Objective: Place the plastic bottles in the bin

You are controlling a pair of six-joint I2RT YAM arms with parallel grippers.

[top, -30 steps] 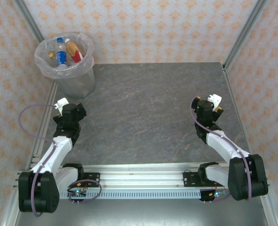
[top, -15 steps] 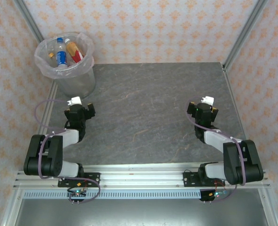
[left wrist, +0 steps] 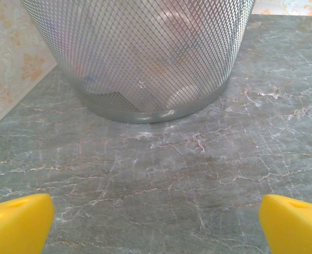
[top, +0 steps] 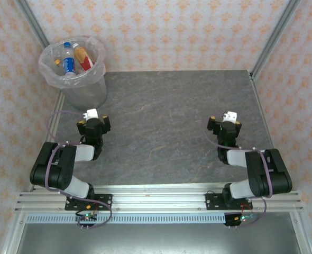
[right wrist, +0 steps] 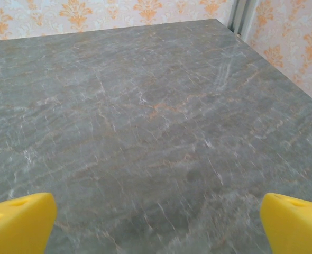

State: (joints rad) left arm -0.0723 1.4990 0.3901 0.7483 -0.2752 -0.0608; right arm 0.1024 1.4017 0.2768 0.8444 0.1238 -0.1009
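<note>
The bin (top: 88, 94), a grey mesh wastebasket with a clear bag over its rim, stands at the table's far left corner. Plastic bottles (top: 69, 62) lie inside it, one with a blue label and one with an orange and red label (top: 83, 57). My left gripper (top: 94, 123) is folded back just in front of the bin, open and holding nothing. In the left wrist view the bin's mesh wall (left wrist: 145, 58) rises ahead of the yellow fingertips (left wrist: 18, 225). My right gripper (top: 225, 125) sits at the right, open over bare table, its yellow fingertips (right wrist: 296, 222) wide apart.
The grey marble table top (top: 161, 116) is fenced by wallpapered walls and aluminium posts (top: 272, 37) at the far corners. A metal rail (top: 156, 198) with both arm bases runs along the near edge.
Both arms have folded back over their bases. The left gripper drew right; the right gripper shifted slightly left and nearer. Both stayed open.
</note>
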